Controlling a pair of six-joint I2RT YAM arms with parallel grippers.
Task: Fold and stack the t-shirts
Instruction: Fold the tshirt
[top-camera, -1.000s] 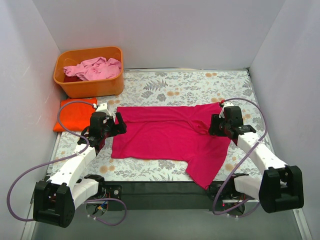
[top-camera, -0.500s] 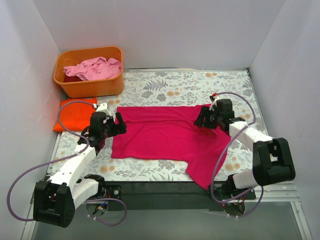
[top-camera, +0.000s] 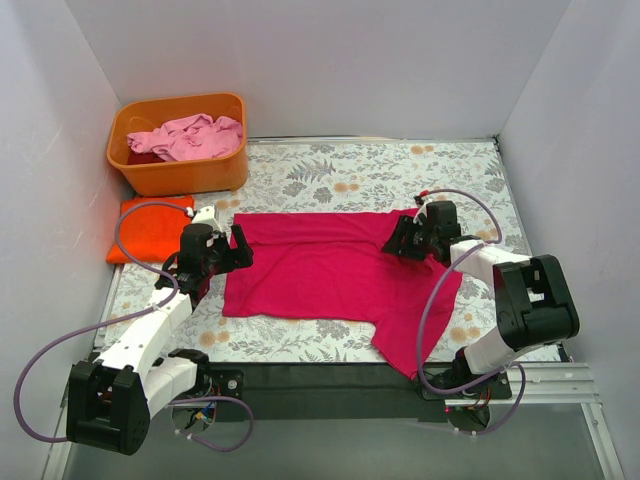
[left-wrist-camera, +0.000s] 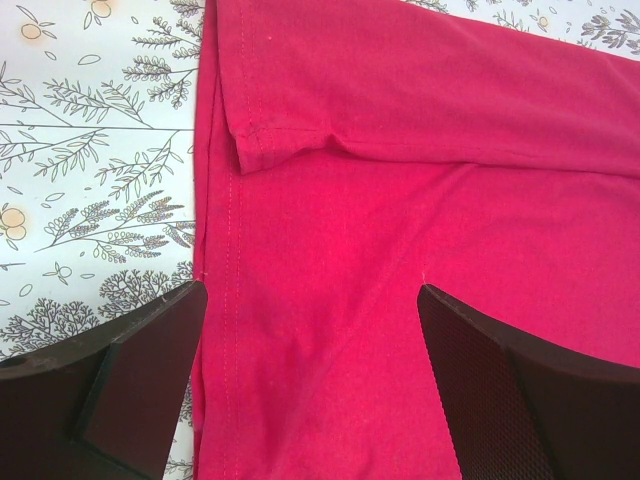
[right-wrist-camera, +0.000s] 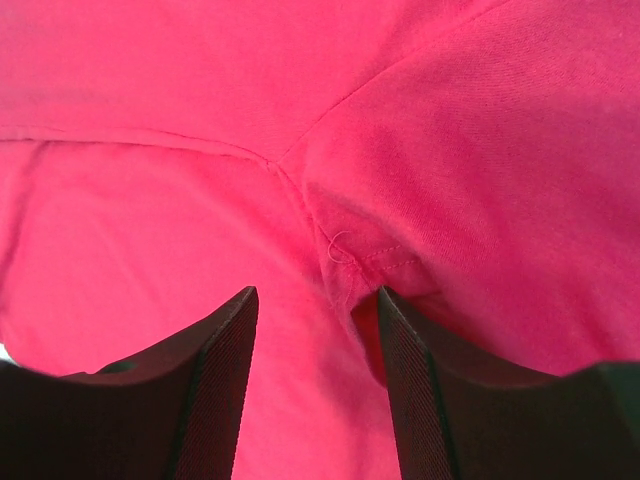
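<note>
A magenta-red t-shirt (top-camera: 330, 270) lies spread flat on the table, its lower right part hanging toward the front edge. My left gripper (top-camera: 236, 250) is open just above the shirt's left hem; in the left wrist view (left-wrist-camera: 312, 330) its jaws straddle flat cloth (left-wrist-camera: 400, 200) beside the shirt's folded-over side. My right gripper (top-camera: 402, 240) is open low over the right sleeve; in the right wrist view (right-wrist-camera: 315, 330) a stitched sleeve seam (right-wrist-camera: 345, 250) lies just ahead of the jaws. A folded orange t-shirt (top-camera: 150, 228) lies at the left. A pale pink t-shirt (top-camera: 190, 135) and a dark red one (top-camera: 145, 158) lie in the tub.
The orange plastic tub (top-camera: 180, 176) stands at the back left corner. White walls close in the left, back and right sides. The floral table cover (top-camera: 350, 175) shows behind the shirt. The black front edge (top-camera: 320, 375) runs between the arm bases.
My right gripper has moved left and toward the back, from the shirt's right edge to over the right sleeve. The left arm and the shirt have not moved.
</note>
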